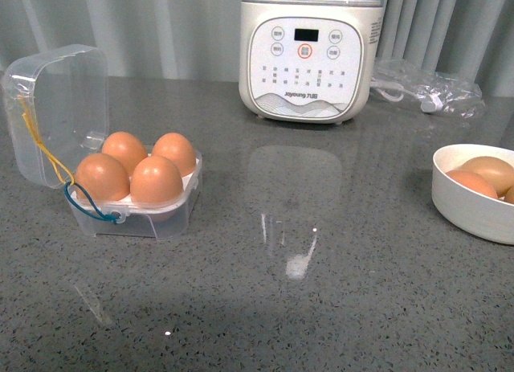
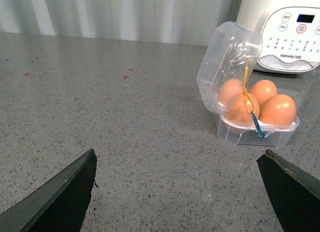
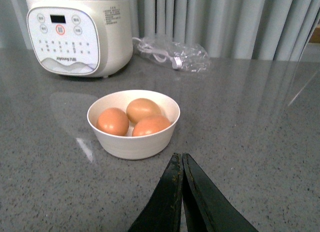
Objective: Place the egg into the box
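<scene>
Clear-plastic box (image 1: 140,219) — lid (image 1: 56,107) open — holds four orange-brown eggs (image 1: 155,179).

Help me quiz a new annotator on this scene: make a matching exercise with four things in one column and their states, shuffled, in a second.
Things
1. small square clear-plastic egg box
2. round white bowl
3. left gripper
4. right gripper

States
a. shut on nothing
b. holds three orange-brown eggs
c. lid raised, all four cells filled
d. open wide

Pairs: 1-c, 2-b, 3-d, 4-a
</scene>
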`<action>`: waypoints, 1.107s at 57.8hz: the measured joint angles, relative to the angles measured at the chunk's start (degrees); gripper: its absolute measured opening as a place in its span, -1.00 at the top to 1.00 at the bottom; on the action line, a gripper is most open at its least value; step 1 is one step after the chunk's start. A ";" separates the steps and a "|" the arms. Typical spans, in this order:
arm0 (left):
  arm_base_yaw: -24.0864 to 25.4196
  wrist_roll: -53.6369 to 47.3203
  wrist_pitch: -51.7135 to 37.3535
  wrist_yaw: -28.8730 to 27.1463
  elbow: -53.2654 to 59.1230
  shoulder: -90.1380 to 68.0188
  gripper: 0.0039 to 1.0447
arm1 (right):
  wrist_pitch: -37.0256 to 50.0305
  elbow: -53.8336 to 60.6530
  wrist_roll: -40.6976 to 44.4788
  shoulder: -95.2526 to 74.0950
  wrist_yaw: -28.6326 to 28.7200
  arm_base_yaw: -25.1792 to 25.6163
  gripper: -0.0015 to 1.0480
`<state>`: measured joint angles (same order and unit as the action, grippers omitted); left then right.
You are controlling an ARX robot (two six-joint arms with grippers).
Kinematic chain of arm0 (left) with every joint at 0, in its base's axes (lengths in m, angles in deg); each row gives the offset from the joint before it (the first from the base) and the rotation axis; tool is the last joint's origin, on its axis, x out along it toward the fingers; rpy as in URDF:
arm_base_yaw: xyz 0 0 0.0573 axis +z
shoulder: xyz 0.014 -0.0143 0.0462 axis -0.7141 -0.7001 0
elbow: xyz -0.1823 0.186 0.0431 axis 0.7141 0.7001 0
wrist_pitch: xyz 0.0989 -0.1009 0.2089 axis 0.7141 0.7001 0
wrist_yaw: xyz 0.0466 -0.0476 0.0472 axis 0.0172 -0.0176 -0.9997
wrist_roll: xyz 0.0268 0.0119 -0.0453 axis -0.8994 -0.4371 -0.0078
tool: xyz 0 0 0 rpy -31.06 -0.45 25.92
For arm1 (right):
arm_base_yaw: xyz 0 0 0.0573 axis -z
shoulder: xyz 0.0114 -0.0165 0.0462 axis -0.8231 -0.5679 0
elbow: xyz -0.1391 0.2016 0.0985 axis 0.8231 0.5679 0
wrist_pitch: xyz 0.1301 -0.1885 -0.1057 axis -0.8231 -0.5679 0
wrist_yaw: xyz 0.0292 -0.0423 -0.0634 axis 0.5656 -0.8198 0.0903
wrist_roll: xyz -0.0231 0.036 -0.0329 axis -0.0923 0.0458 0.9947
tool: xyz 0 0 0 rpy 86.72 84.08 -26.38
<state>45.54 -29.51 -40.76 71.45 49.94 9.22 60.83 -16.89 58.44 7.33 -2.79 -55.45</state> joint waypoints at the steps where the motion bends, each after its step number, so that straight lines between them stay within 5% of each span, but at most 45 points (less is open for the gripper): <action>1: 0.00 0.02 0.00 0.02 0.00 0.00 -0.87 | -0.07 0.00 0.00 0.13 0.00 0.00 0.94; 21: 0.00 0.00 0.00 0.02 0.00 0.00 -0.87 | -4.37 0.00 0.00 4.57 0.00 0.00 0.94; 28: 0.00 0.00 0.00 -0.02 0.00 0.00 -0.87 | -13.88 -0.02 0.02 12.07 0.00 0.00 0.94; 51: 0.00 0.00 0.00 0.02 0.00 0.04 -0.87 | -14.51 -0.02 0.04 14.32 0.00 0.00 0.93; 64: 0.00 0.00 0.00 0.02 0.00 0.04 -0.87 | -14.51 -0.02 0.02 14.32 0.00 0.00 0.28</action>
<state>45.54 -29.51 -40.76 71.47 49.94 9.27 46.32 -16.91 58.46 21.65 -2.79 -55.45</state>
